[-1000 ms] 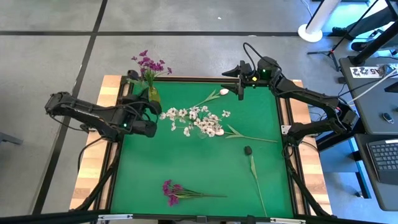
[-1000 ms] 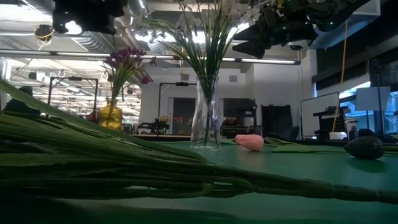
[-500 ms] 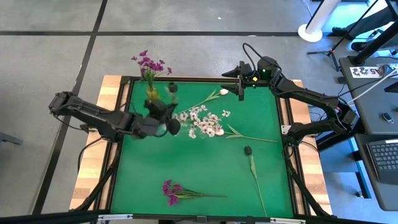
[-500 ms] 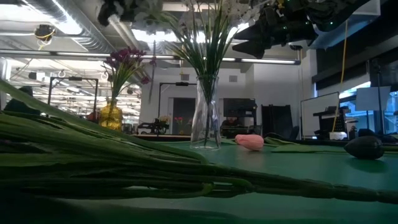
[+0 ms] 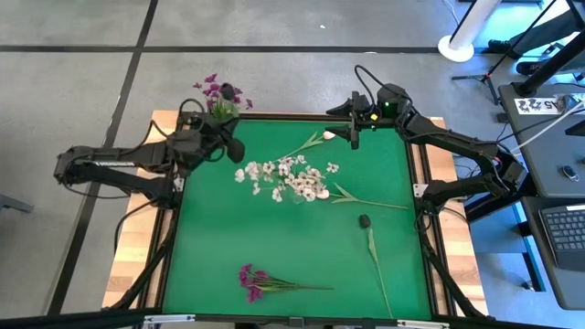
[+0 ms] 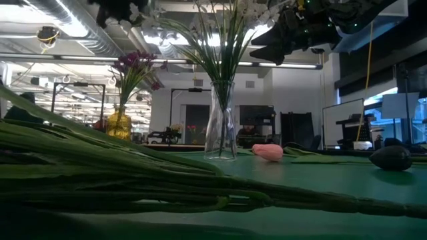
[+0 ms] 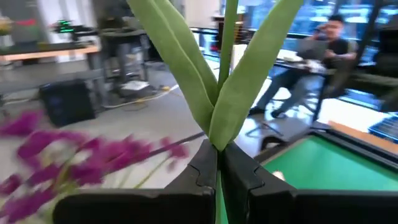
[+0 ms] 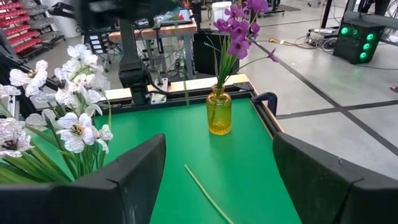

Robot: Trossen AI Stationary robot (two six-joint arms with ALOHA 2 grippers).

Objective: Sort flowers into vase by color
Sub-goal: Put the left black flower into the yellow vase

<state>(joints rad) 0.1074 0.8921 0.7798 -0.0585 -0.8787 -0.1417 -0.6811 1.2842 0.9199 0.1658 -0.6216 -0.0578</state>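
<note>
My left gripper [image 5: 233,146] hovers at the far left of the green mat, beside the yellow vase [image 8: 219,112] of magenta-purple flowers [image 5: 219,96]. It is shut on a green flower stem [image 7: 227,68] with two long leaves; the blossom is out of the left wrist view. A clear vase [image 6: 221,130] of white flowers [image 5: 288,178] stands mid-table. A pink-bud stem [image 5: 315,139] and a magenta flower [image 5: 260,279] lie flat on the mat. My right gripper [image 5: 355,128] waits open at the far edge. My left gripper pinches the green stem [image 7: 219,177] between its two fingers, just below the point where the two long leaves split off. The stem is lifted clear of the table. Its thin lower end [image 8: 185,81] hangs down next to the yellow vase.
A bare green stem [image 5: 375,203], a leafy stem [image 5: 377,260] and a small dark object [image 5: 364,220] lie on the right half of the mat. The wooden table edge [image 5: 155,137] frames the mat. A seated person [image 7: 323,43] shows beyond the table.
My left gripper, shut on the stem the whole time, first swung right toward the white flowers, then moved toward the far edge and the yellow vase, carrying the stem with it. My right arm has kept still.
</note>
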